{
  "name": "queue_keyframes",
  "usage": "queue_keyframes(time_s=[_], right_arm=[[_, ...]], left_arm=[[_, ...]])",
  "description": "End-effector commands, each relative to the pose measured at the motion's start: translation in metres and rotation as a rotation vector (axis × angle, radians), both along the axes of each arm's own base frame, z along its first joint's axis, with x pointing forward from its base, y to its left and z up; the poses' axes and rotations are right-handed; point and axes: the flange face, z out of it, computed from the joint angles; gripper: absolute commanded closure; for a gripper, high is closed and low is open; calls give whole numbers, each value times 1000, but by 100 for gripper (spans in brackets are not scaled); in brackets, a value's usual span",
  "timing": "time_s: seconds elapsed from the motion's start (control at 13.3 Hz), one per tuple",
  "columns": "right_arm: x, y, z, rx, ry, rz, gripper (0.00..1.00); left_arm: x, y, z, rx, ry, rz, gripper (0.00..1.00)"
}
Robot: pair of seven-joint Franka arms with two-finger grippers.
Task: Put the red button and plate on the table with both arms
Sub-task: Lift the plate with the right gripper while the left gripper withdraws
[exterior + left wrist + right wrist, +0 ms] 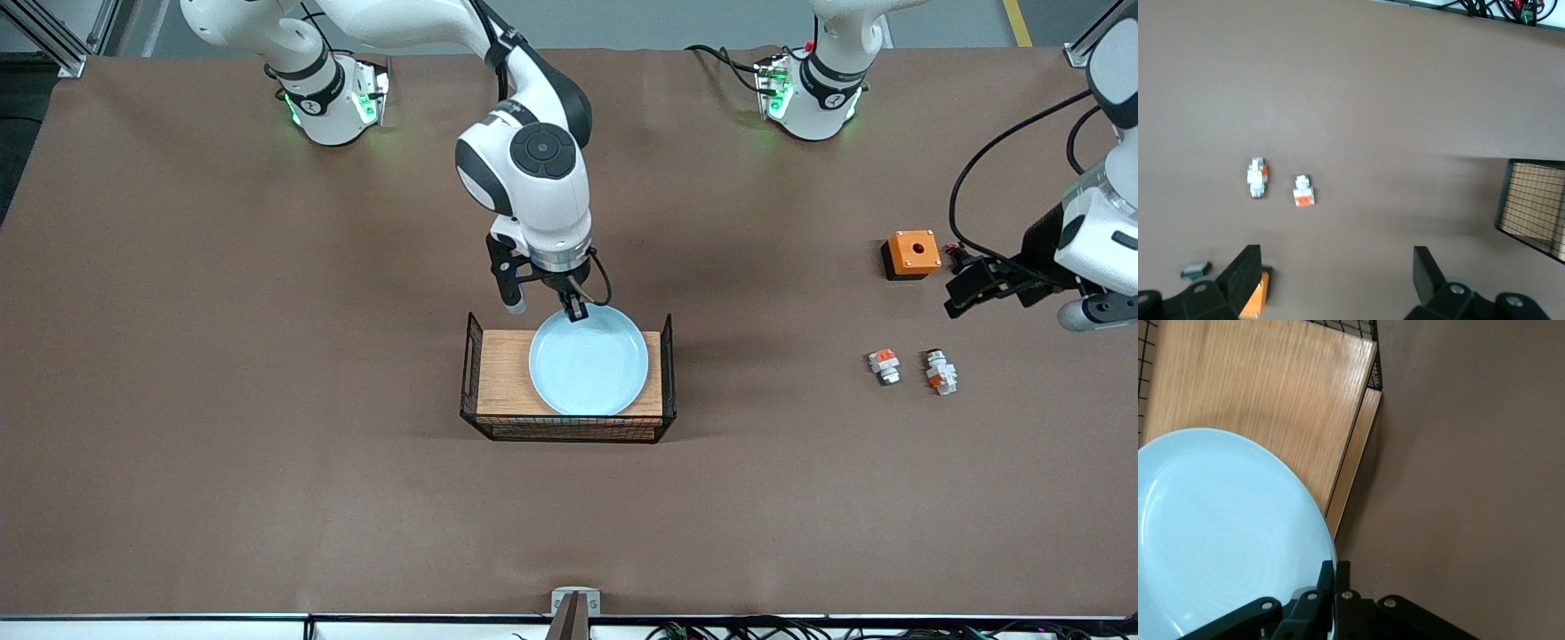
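Note:
The pale-blue plate (589, 360) lies on the wood-topped wire tray (502, 373) at mid-table. My right gripper (578, 311) is shut on the plate's rim at the edge farthest from the front camera; the right wrist view shows its fingers (1335, 568) pinching the rim of the plate (1218, 540). The red button (938, 372) lies on the brown table (222, 356) toward the left arm's end; it also shows in the left wrist view (1258, 178). My left gripper (956, 284) is open and empty in the air (1338, 257), over the table beside the orange box.
An orange box with a round hole (912, 252) stands farther from the front camera than the button. A squarer white piece with an orange top (884, 364) lies beside the button. The tray's black wire walls (669, 356) rise at both ends.

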Motion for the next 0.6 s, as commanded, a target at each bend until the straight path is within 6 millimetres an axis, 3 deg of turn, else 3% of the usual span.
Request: queue_keyframes(time_s=[0.0, 0.38, 0.53], right_arm=[[-5, -7, 39, -17, 19, 2, 98], [-34, -52, 144, -61, 96, 178, 99], [-27, -93, 174, -66, 139, 241, 100]], left_arm=[[-9, 2, 35, 8, 19, 24, 0], [-27, 8, 72, 13, 72, 27, 0], [-42, -1, 84, 28, 65, 15, 0]])
